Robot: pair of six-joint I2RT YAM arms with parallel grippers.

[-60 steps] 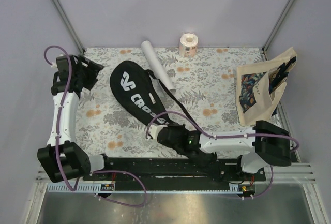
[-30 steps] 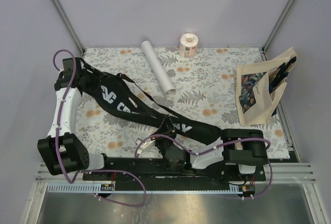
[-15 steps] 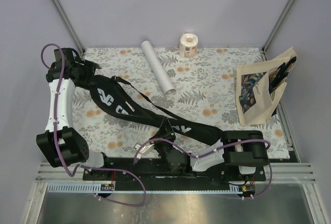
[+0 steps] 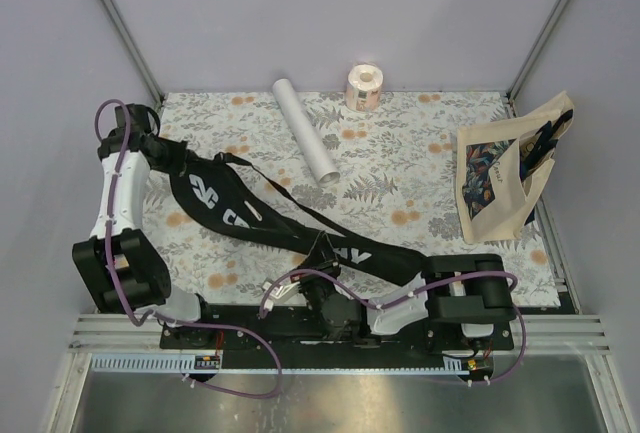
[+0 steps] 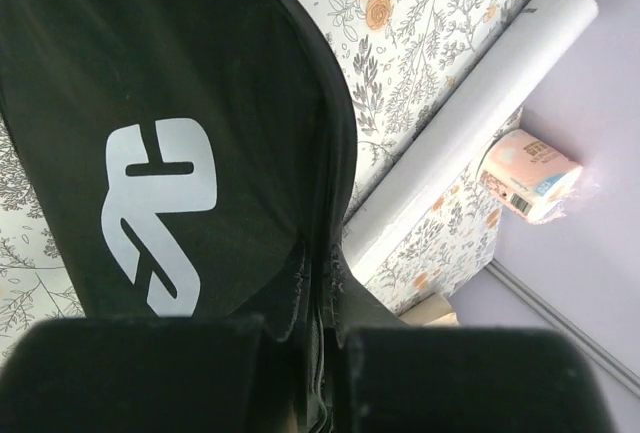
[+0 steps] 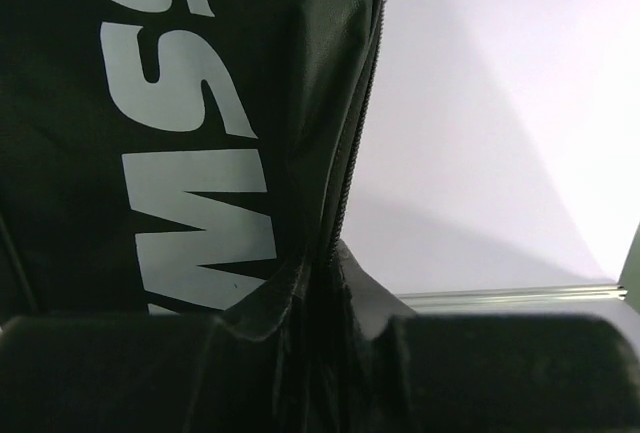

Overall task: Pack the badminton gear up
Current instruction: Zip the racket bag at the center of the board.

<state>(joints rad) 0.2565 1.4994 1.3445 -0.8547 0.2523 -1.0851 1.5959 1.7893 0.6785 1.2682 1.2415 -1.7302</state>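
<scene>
Top external view. Racket bag [image 4: 238,217]: long, black, with white lettering, stretched slantwise over the floral worktop [image 4: 420,153] between the two arms.

Left pincer [image 4: 163,150]: at the bag's broad far-left end, clamped on its edge. The left wrist view shows the black seam pinched between the fingers [image 5: 150,373].

Right pincer [image 4: 326,256]: at the bag's near edge, about mid-length, closed on the zip seam. The right wrist view shows fabric bunched between both pads.

White tube [image 4: 305,141]: lying flat and slanted on the worktop, beyond the bag and apart from it.

Pinkish paper roll [image 4: 364,86]: upright, past the tube's far end, farther from the bag.

Beige printed tote [image 4: 498,181]: well to the right of the bag, leaning at the worktop's right edge. Dark items show at its mouth, but their kind cannot be told.
</scene>
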